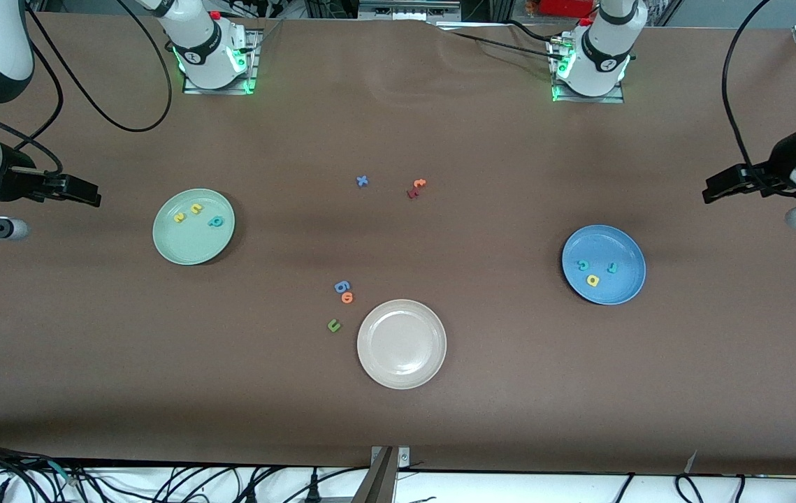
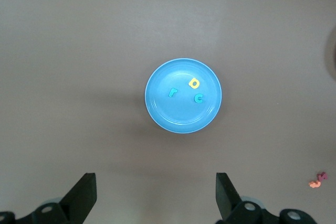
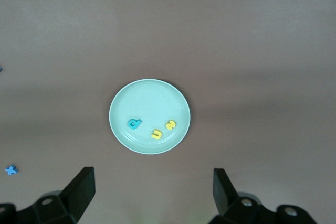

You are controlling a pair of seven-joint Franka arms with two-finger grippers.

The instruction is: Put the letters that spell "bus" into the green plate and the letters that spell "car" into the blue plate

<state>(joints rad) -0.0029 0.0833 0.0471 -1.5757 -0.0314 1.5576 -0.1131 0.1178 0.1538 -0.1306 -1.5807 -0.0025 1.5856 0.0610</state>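
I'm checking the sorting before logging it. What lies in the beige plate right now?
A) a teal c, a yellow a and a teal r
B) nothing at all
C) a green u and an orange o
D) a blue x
B: the beige plate shows only its bare inside, while the green u and orange o lie on the table beside it.

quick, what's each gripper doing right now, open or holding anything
Left gripper: jaws open, empty, high over the blue plate.
Right gripper: jaws open, empty, high over the green plate.
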